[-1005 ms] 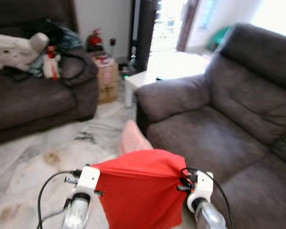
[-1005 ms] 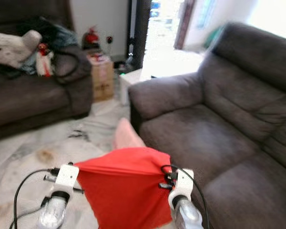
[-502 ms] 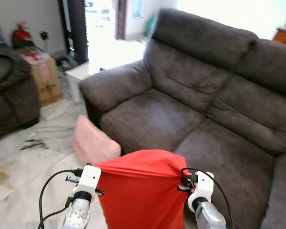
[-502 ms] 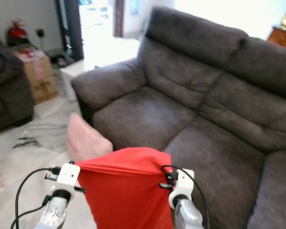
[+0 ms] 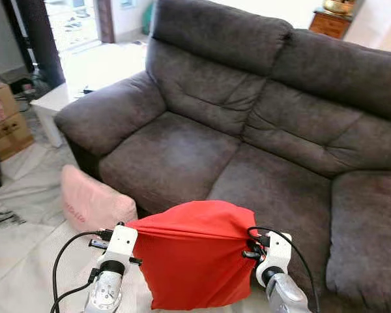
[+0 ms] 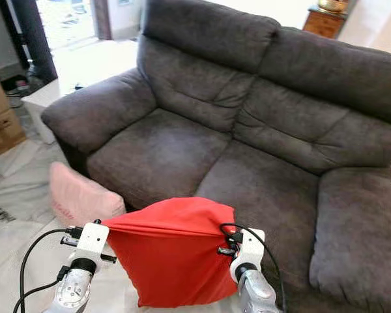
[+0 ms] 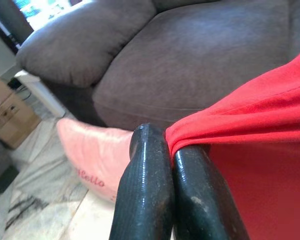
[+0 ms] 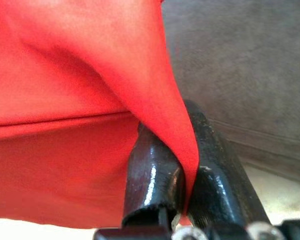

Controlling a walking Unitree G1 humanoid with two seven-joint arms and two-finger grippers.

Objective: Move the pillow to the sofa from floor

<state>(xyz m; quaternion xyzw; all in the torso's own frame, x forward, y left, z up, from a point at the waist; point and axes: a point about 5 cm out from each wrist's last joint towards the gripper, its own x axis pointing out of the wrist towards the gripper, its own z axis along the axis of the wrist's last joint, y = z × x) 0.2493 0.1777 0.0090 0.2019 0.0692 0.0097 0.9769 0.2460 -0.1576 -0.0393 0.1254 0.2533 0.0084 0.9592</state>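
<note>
1. Head views: a red pillow (image 5: 195, 261) hangs in the air in front of the dark grey two-seat sofa (image 5: 260, 130), clear of the marble floor (image 5: 26, 248) and just short of the sofa's seat cushions. The left claw (image 5: 135, 229) pinches the pillow's upper corner on the side away from the sofa's right armrest; the right claw (image 5: 246, 246) pinches the opposite upper corner, so the fabric stretches taut between them.
2. Head views, further: a pink pillow (image 5: 91, 201) lies on the floor against the sofa's front, below its left armrest. A white side table (image 5: 52, 107) and a cardboard box (image 5: 6, 120) stand beyond that armrest.
3. Left wrist view: the left claw's two black fingers (image 7: 145, 190) are pressed together, clamping a fold of red pillow fabric (image 7: 250, 150). The pink pillow (image 7: 97, 155) lies beyond, at the sofa's base.
4. Right wrist view: the right claw's fingers (image 8: 150, 185) are closed tight on a pleat of the red pillow (image 8: 65, 100), with the sofa's grey upholstery (image 8: 240, 65) behind.
</note>
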